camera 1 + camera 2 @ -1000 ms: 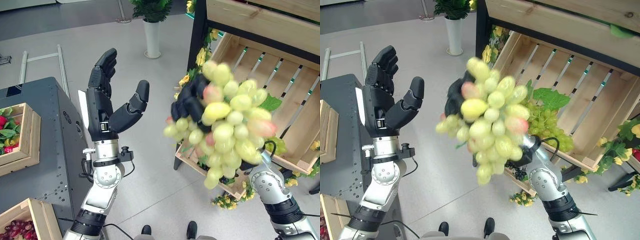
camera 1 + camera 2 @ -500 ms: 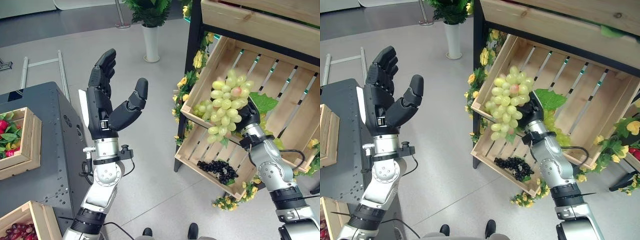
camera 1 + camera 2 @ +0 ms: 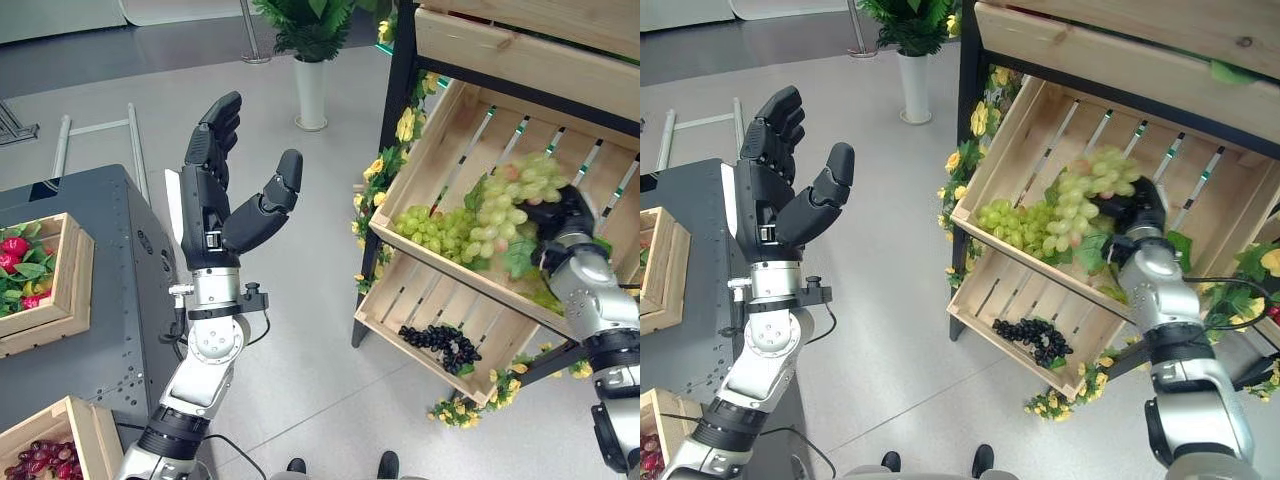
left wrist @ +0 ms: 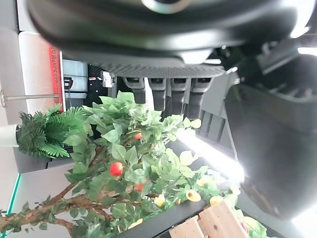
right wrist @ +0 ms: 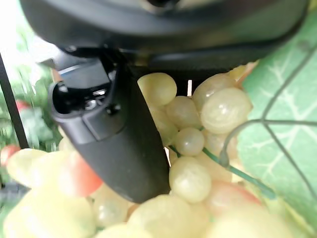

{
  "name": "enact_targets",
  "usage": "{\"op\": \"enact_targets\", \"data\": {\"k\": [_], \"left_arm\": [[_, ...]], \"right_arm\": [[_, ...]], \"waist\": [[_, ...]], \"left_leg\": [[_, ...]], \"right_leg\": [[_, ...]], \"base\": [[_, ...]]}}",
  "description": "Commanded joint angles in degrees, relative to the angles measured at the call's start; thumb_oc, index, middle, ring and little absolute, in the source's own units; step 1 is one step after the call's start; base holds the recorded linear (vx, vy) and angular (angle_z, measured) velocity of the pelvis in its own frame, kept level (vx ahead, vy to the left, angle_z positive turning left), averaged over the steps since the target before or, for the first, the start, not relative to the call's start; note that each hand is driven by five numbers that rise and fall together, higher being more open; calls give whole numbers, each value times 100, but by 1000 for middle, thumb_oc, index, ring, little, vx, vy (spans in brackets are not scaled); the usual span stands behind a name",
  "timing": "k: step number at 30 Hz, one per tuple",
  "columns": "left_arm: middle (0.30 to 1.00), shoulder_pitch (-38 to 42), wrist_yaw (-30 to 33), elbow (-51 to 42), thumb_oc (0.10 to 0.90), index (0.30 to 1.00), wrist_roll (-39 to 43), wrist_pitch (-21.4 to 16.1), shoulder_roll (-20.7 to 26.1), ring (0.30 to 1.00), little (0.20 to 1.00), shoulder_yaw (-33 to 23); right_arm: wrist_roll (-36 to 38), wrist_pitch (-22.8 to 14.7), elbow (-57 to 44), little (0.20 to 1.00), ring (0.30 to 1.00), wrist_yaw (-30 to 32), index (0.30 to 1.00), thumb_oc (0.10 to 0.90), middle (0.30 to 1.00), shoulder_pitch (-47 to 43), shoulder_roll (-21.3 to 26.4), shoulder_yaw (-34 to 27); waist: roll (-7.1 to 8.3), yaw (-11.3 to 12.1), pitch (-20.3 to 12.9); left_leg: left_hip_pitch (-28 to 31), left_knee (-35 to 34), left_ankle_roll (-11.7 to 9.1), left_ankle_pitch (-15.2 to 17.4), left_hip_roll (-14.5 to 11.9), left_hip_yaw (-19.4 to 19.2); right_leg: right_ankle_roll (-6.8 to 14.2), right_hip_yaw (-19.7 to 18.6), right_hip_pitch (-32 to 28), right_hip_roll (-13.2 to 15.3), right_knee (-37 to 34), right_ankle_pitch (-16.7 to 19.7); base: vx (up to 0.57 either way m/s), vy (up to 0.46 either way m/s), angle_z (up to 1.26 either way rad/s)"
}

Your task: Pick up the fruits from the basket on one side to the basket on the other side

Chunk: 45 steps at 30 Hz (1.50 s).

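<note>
The right hand point(image 3: 1137, 212) is largely in view to the right of the pale green grape bunch point(image 3: 1092, 182) it clasps inside the tilted upper crate point(image 3: 450, 125), beside another green bunch point(image 3: 438, 229). The left hand point(image 3: 222, 190) is raised with fingers spread, holding nothing.

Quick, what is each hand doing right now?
Left hand: open, raised in the air, holding nothing.
Right hand: closed on the bunch of green grapes, inside the upper wooden crate.

Grey floor point(image 3: 300, 300), potted plant point(image 3: 310, 40), dark cabinet point(image 3: 100, 300)
</note>
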State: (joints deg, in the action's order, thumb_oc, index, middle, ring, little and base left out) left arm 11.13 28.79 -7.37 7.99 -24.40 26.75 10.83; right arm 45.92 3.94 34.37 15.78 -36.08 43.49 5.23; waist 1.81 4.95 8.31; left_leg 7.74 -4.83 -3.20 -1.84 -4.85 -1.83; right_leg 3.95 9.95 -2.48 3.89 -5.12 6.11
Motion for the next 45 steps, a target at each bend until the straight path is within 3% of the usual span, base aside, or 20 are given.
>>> {"op": "enact_targets", "data": {"k": [1, 3, 6, 10, 13, 14, 15, 19, 23, 30, 35, 40, 45], "left_arm": [[900, 733, -8, 61, 800, 900, 164, -306, 480, 900, 900, 266], [900, 728, -73, 91, 800, 900, 228, -379, 521, 900, 900, 250], [900, 782, -15, 48, 800, 900, 213, -307, 539, 900, 900, 326], [900, 879, 66, 36, 800, 900, 207, -234, 593, 900, 900, 475], [900, 894, 67, 15, 800, 900, 227, -231, 601, 900, 900, 511], [900, 891, 57, 4, 800, 900, 228, -230, 587, 900, 900, 505], [900, 897, 28, -37, 800, 900, 240, -195, 576, 900, 900, 489], [900, 908, -97, -46, 800, 900, 304, -171, 580, 900, 900, 400], [900, 886, -131, -76, 800, 900, 349, -164, 630, 900, 900, 337], [900, 766, -198, -114, 800, 900, 307, -263, 638, 900, 900, 299], [900, 649, -208, -157, 800, 900, 285, -346, 669, 900, 900, 276], [900, 469, -267, -223, 800, 900, 267, -408, 683, 900, 900, 140], [900, 432, -296, -219, 800, 900, 294, -419, 679, 900, 900, 22]], "right_arm": [[1126, -533, 467, 300, 300, 1078, 300, 400, 300, -772, 731, -495], [1671, -364, 736, 300, 300, 1377, 300, 400, 300, -883, 820, -611], [1565, -128, 1203, 300, 300, 1606, 300, 400, 300, -1104, 957, -596], [-438, 229, 1814, 300, 300, 1247, 300, 400, 300, -1613, 1410, -15], [-1643, 219, 1920, 302, 302, 501, 302, 402, 302, -1963, 1663, 622], [-1898, 229, 1881, 688, 688, 359, 688, 659, 688, -2021, 1687, 782], [-2341, 233, 1711, 900, 900, 160, 900, 800, 900, -2000, 1699, 984], [-3542, 290, 1129, 900, 900, -592, 900, 800, 900, -1820, 1821, 1509], [-3877, 245, 720, 900, 900, -760, 900, 800, 900, -1631, 1994, 1689], [-4936, -402, 150, 900, 900, -984, 900, 800, 900, -1771, 2427, 2245], [-5073, -623, -84, 900, 900, -887, 900, 800, 900, -1852, 2621, 2362], [-4348, -509, -561, 900, 900, -903, 900, 800, 900, -1710, 2812, 2063], [-3204, -458, -961, 900, 900, -1031, 900, 800, 900, -1223, 2631, 1262]], "waist": [[383, 8, -583], [404, 28, -569], [425, 44, -574], [482, 95, -605], [497, 112, -606], [493, 112, -608], [501, 114, -605], [525, 85, -608], [545, 49, -600], [595, 25, -595], [623, 5, -606], [648, -56, -608], [610, -126, -601]], "left_leg": [[-331, -17, 10, 192, 87, 262], [-361, -17, 8, 143, 91, 269], [-382, -17, 6, 132, 87, 265], [-384, -17, -1, 150, 86, 288], [-403, -17, 10, 131, 96, 303], [-411, -17, 13, 129, 101, 311], [-417, -17, 19, 130, 109, 318], [-432, -17, 39, 135, 117, 313], [-435, -17, 48, 138, 119, 294], [-448, -17, 49, 146, 105, 267], [-453, -17, 53, 158, 101, 253], [-454, -17, 48, 175, 103, 239], [-480, -17, 49, 137, 119, 232]], "right_leg": [[273, 176, -459, 412, 69, -363], [269, 200, -437, 416, 73, -323], [280, 198, -419, 418, 63, -304], [310, 175, -411, 406, 60, -316], [321, 156, -374, 398, 85, -313], [323, 148, -362, 399, 91, -315], [327, 148, -353, 403, 92, -315], [340, 147, -338, 404, 84, -308], [351, 150, -333, 399, 72, -292], [384, 140, -295, 395, 94, -290], [392, 128, -277, 386, 108, -303], [405, 90, -263, 371, 107, -307], [406, 63, -218, 391, 138, -294]], "base": [[0, 0, 0], [-15, -2, 0], [0, 0, 0], [0, 0, 0], [-11, 0, 2], [0, 0, 0], [0, 0, 0], [0, 0, 0], [0, 0, 0], [0, 0, 0], [0, 0, 0], [0, 0, 0], [0, 0, 0]]}}
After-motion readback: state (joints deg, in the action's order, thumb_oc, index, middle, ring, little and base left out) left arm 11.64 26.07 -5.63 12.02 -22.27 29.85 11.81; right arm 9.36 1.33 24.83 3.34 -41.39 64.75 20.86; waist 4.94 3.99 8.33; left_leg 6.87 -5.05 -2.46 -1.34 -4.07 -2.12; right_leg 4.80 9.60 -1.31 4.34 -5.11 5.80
